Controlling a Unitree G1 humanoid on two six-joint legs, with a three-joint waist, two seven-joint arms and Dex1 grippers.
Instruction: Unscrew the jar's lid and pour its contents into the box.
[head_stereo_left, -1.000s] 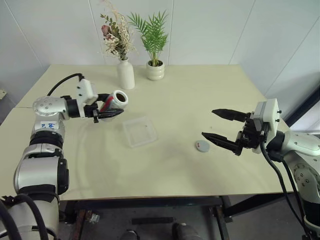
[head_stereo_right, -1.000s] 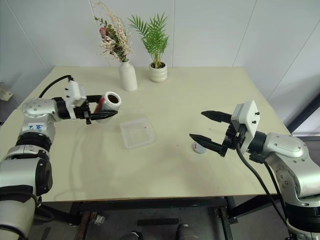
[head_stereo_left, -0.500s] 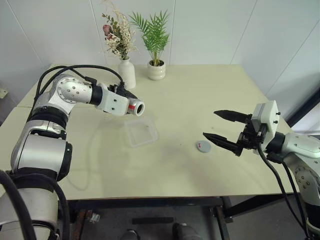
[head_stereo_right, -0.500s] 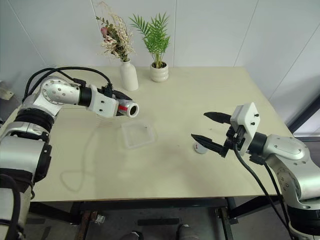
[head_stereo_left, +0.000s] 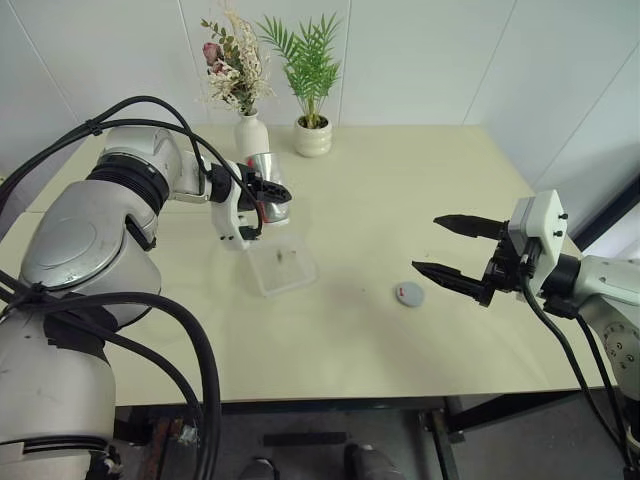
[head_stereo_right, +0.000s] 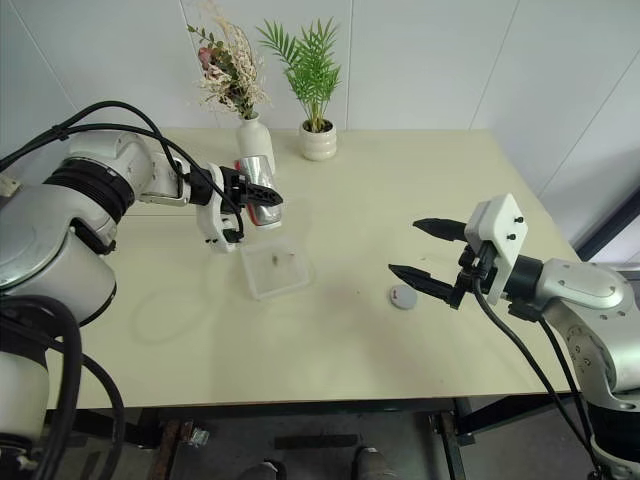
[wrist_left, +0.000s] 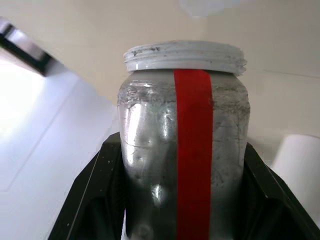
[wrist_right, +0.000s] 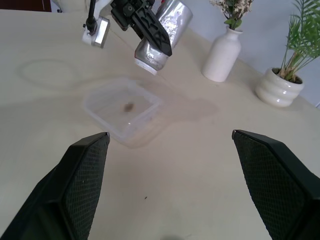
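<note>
- Compared with one second earlier, the left gripper has swung in from the table's left side and has turned the small silver-grey jar with the red stripe over; its open mouth is now pointing down, above the far edge of the shallow clear plastic box.
- Its two black fingers are clenched around the jar's body, as the left wrist view is showing, with the white threaded neck bare and no lid on it.
- A tiny dark bit is now lying on the floor of the box; one second ago I could not see it there, so I am judging that the contents are already poured out.
- The small round flat grey lid is resting on the cream table, well apart from the box and just beside the right gripper.
- The right gripper is hanging level above the table with its fingers spread wide and grasping nothing; it has kept its place.
- The white vase and the round white plant pot are standing at the far edge, behind the jar.
- To my eye, the task is nearly finishing; only setting the jar down seems to be left.
</note>
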